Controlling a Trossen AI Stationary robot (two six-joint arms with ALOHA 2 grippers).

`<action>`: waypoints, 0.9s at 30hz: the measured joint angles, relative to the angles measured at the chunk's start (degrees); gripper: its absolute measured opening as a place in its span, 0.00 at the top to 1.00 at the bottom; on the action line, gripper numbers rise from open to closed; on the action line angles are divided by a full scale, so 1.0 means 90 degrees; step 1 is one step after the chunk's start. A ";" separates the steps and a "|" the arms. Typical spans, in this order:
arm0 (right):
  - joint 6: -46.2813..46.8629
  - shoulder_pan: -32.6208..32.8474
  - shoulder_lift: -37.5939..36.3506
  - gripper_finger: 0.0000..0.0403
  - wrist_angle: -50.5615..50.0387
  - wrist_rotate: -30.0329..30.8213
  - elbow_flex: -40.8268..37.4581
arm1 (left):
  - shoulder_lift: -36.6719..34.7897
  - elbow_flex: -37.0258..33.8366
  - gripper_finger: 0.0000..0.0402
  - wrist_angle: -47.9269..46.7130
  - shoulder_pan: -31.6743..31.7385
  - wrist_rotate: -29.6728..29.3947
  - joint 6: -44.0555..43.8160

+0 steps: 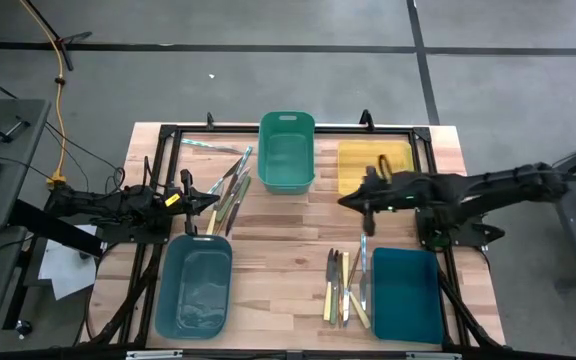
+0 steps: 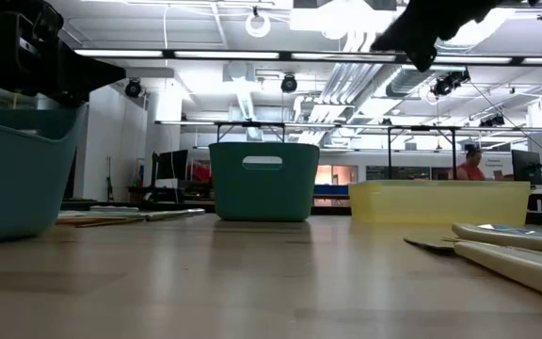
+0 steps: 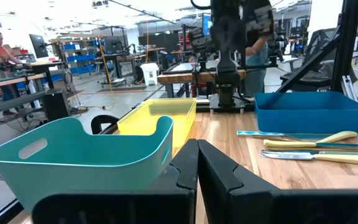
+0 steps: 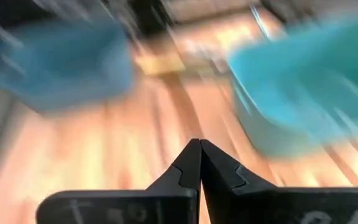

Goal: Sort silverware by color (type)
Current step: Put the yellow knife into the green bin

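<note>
The table (image 1: 288, 255) carries four bins in the high view: a green bin (image 1: 287, 150) at upper centre, a yellow bin (image 1: 373, 165) to its right, a grey-blue bin (image 1: 194, 285) at lower left, and a dark teal bin (image 1: 406, 293) at lower right. As far as the views show, none holds a utensil yet, so sorting is judged not yet begun.

The silverware lies in two loose heaps. One cluster (image 1: 230, 192) sits left of the green bin, fanned and overlapping, with a stray piece (image 1: 213, 146) further up and left. The second cluster (image 1: 345, 288) lies at lower centre, just beside the dark teal bin, handles side by side.

The left gripper (image 1: 211, 200) sits at centre left with its tip at the edge of the upper cluster, fingers pressed together and empty. The right gripper (image 1: 348, 200) sits right of centre, between the yellow bin and the lower cluster, likewise closed on nothing; its wrist view is smeared.

Risks, in my judgement:
- Descending with closed fingers would push pieces rather than pick them.
- Overlapping handles may bring up two pieces, or the wrong colour.
- Thin, flat pieces offer little to grip and may slip.
- The bins stand close; a sweeping arm could nudge one.
</note>
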 joint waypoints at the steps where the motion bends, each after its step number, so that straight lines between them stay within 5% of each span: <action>1: 0.0116 0.0047 0.0306 1.00 -0.0560 0.0183 0.0326 | -0.0002 0.0000 1.00 -0.0002 0.0000 0.0000 0.0000; 6: 0.0420 0.0256 0.1672 1.00 -0.2272 0.0340 0.1681 | -0.0002 -0.0001 1.00 -0.0002 -0.0001 0.0000 0.0000; 12: -0.0129 0.0304 0.2901 1.00 -0.2456 -0.0153 0.2570 | -0.0001 0.0000 1.00 -0.0001 -0.0001 0.0000 0.0000; 17: 0.0649 0.0236 0.3635 0.99 -0.3489 -0.0423 0.3268 | 0.0000 -0.0001 1.00 0.0000 0.0001 0.0000 0.0000; 27: 0.3226 0.1204 0.3894 0.70 -0.4563 -0.0594 0.2983 | -0.0002 0.0001 1.00 0.0000 -0.0001 0.0000 0.0000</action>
